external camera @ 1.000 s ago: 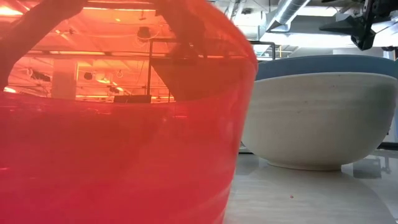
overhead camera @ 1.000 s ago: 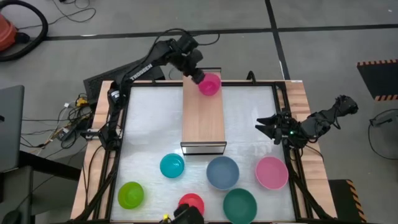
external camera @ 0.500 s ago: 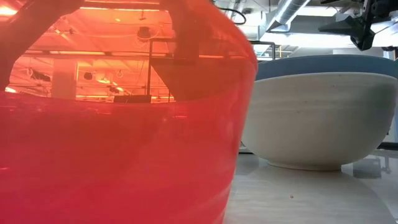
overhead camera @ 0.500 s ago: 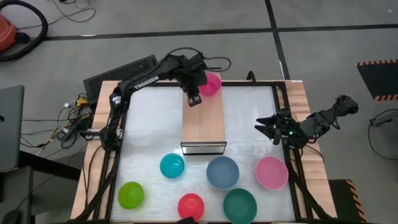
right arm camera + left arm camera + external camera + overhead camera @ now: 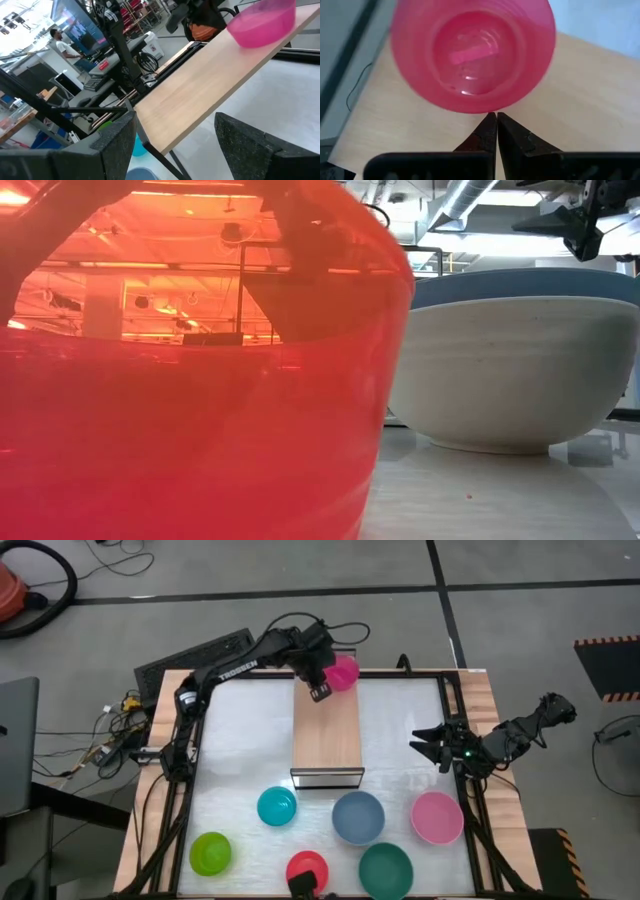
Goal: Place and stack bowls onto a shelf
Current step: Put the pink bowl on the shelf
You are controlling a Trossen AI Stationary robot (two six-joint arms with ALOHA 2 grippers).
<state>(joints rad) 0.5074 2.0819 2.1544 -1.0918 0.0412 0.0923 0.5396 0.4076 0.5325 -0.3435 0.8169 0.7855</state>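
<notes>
Bowl, magenta-pink [image 5: 343,671], small and round with smooth translucent walls, sits upright at the far end of the shelf [image 5: 327,735], a long light-wood board with a dark front edge. The left end effector [image 5: 321,692] is just beside the bowl over the board, fingers pressed together and empty. The right end effector [image 5: 428,743] waits at the surface's right edge, fingers spread wide, empty.

Glossy translucent plastic magenta-pink bowl [image 5: 472,52] on matt, smooth light-wood shelf [image 5: 327,730].
</notes>
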